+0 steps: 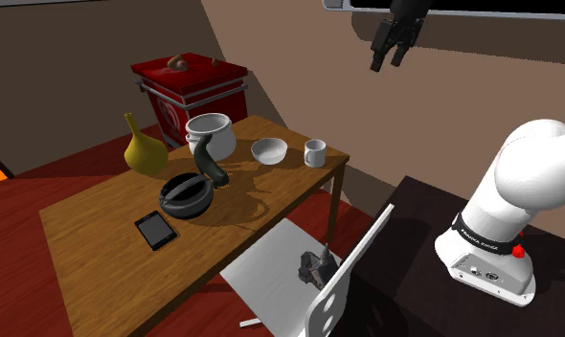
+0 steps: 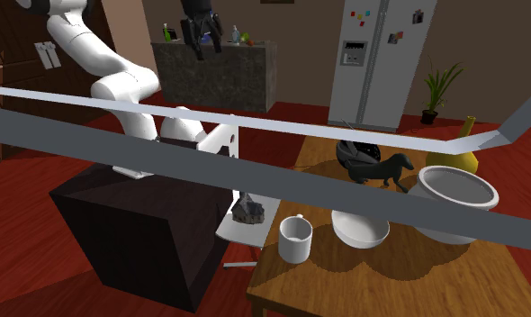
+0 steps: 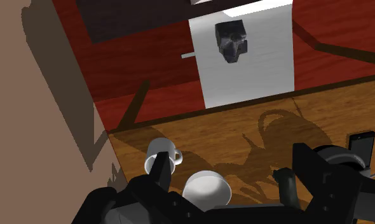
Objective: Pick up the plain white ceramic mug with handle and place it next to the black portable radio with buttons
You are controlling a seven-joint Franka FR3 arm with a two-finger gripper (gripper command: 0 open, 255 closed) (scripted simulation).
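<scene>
The tool (image 1: 390, 50) was hanging way up high with its fingers spread apart and nothing between them, so released and empty. The white mug (image 1: 315, 152) sat far below it on the wooden tabletop (image 1: 99, 244), upright, close to the tabletop's edge, nowhere near being touched. Just beside the mug was a white bowl (image 1: 269, 150). Farther from the tool, past the bowl, sat what I took for the black radio (image 1: 187, 197), a round thing with a handle, well apart from the mug. Also below the tool: a white chair (image 1: 271, 280) with a small dark lump (image 1: 314, 265) on its seat.
</scene>
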